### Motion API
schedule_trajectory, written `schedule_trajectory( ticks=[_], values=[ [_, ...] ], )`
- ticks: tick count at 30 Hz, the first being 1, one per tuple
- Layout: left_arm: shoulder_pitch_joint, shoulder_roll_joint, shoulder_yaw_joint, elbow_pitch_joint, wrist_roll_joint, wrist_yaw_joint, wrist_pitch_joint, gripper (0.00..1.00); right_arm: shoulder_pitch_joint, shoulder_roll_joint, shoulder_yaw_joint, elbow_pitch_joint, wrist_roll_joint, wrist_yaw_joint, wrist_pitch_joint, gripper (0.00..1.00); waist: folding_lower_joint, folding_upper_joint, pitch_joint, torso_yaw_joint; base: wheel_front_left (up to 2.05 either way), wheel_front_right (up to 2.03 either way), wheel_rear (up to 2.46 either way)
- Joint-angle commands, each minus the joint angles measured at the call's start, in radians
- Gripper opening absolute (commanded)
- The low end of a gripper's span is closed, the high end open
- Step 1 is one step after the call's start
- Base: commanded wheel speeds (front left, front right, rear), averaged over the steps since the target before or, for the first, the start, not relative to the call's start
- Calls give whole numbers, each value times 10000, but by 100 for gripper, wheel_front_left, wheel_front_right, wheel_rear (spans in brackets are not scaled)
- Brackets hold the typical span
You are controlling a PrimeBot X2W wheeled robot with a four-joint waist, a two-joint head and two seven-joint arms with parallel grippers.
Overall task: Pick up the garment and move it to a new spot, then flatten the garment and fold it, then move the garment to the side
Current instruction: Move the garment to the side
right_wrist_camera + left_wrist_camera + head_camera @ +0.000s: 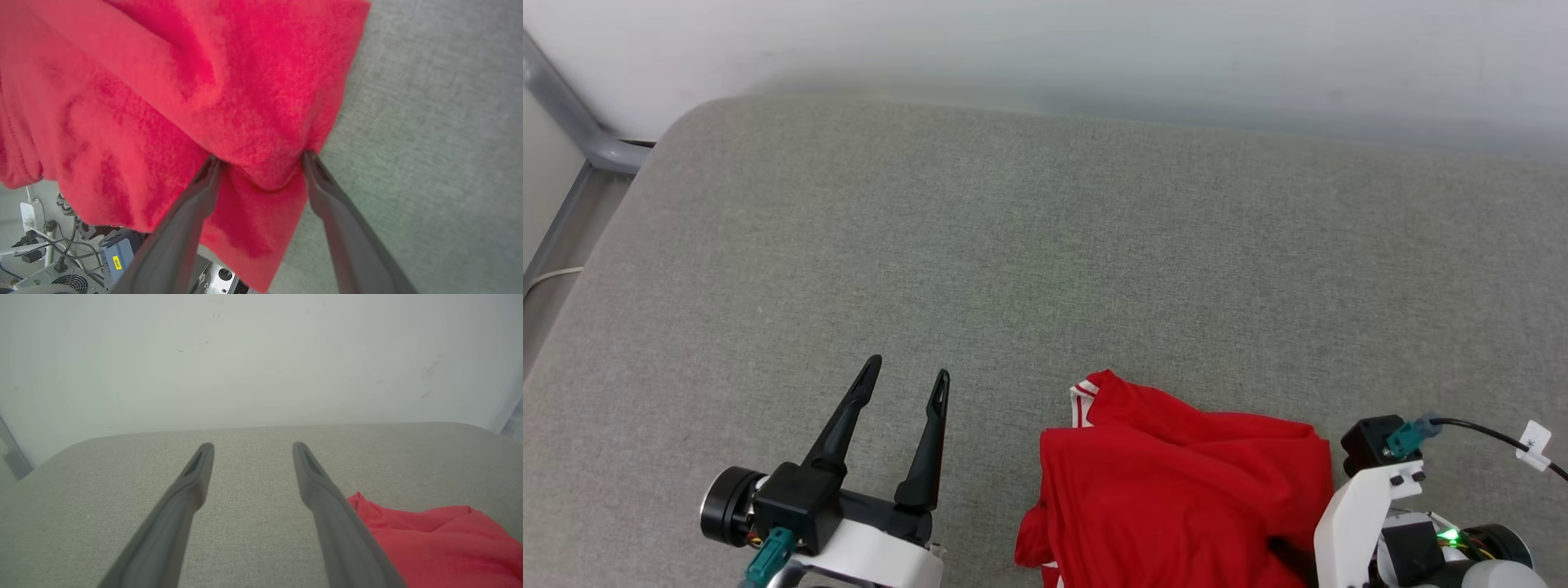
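Red cloth sits right up against your right wrist camera: the garment (229,81) is a rumpled heap, plain red with soft folds and creases. Your right gripper (261,157) has its jaws spread wide. A bunched fold sits between the tips and touches both fingers, but as far as you can see they aren't clamped down on it.

From the head view the heap is at 5 o'clock, hard against the near edge of the grey fabric worktop (1045,245). A bit of red-and-white striped trim (1081,402) pokes out at its 11 o'clock corner. Part of the cloth hangs past that near edge, over some cabled gear (61,261) down below.

Your left gripper (908,367) is at 7 o'clock, jaws wide apart and holding nothing, near the heap but not touching it.

Room-wise, you've got open worktop from 9 through 12 round to 3 o'clock. Its far edge meets the pale wall (1094,49) at 12. A rounded corner drops off at 10 o'clock, next to a grey metal frame (580,131).
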Motion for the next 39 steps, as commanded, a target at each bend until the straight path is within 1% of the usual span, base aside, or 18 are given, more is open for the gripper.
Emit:
schedule_trajectory(
  ticks=[1, 6, 8, 9, 10, 11, 14, 17, 21, 25, 29, 33, 39],
  values=[
    [-157, 25, -15, 9, 11, -15, -22, 100, -179, 68, 60, 174, -14, -9, -101, 100, -1, 0, 91, 66, 0, 0, 0],
    [-281, -5, -89, 20, 45, -15, -22, 100, -286, 235, 315, 1021, 6, -7, -333, 100, -1, 0, 252, 166, 0, 0, 0],
    [-311, -3, -108, 31, 85, -15, -22, 100, -246, 138, 635, 1401, -129, -6, -343, 100, -1, 0, 295, 193, 0, 0, 0],
    [-324, -5, -114, 32, 91, -15, -22, 100, -208, 103, 787, 1584, -197, -6, -370, 69, -1, 0, 306, 200, 0, 0, 0],
    [-329, -10, -111, 31, 97, -15, -22, 100, -197, 40, 923, 1764, -282, -6, -440, 31, -1, 0, 307, 205, 0, 0, 0],
    [-330, -16, -106, 35, 109, -15, -22, 100, -192, -67, 1135, 1914, -350, -6, -532, 0, -1, 0, 300, 209, 0, 0, 0],
    [-295, -23, -58, 47, 127, -15, -22, 100, -255, -312, 1411, 2213, -369, -9, -857, 0, -1, 0, 238, 180, 0, 0, 0],
    [-234, 6, -58, 26, 136, -14, -22, 100, -570, -566, 1548, 2203, -358, -13, -1287, 0, -1, 0, 147, 83, 0, 0, 0],
    [-139, -2, -87, -6, 143, -14, -22, 100, -1085, -1226, 1802, 1844, -578, -20, -1706, 0, -1, 0, 69, -153, 0, 0, 0],
    [-105, 55, -148, -44, 157, -15, -22, 100, -1680, -2061, 2482, 1328, -672, -17, -1771, 0, -1, 0, 74, -588, 0, 0, 0],
    [-269, 134, -341, -89, 215, -15, -22, 100, -2536, -3115, 3186, 976, -643, -15, -1565, 0, -1, 0, 157, -1073, 0, 0, 0],
    [-503, 120, -604, -179, 324, -16, -22, 100, -3414, -4067, 3442, 967, -420, -13, -1659, 0, -1, 0, 370, -1560, 0, 0, 0],
    [-1064, 275, -1476, -403, 466, -14, -22, 100, -4624, -6191, 4050, 1798, -365, -13, -2269, 0, -1, 0, 951, -2140, 0, 0, 0]
  ],
)
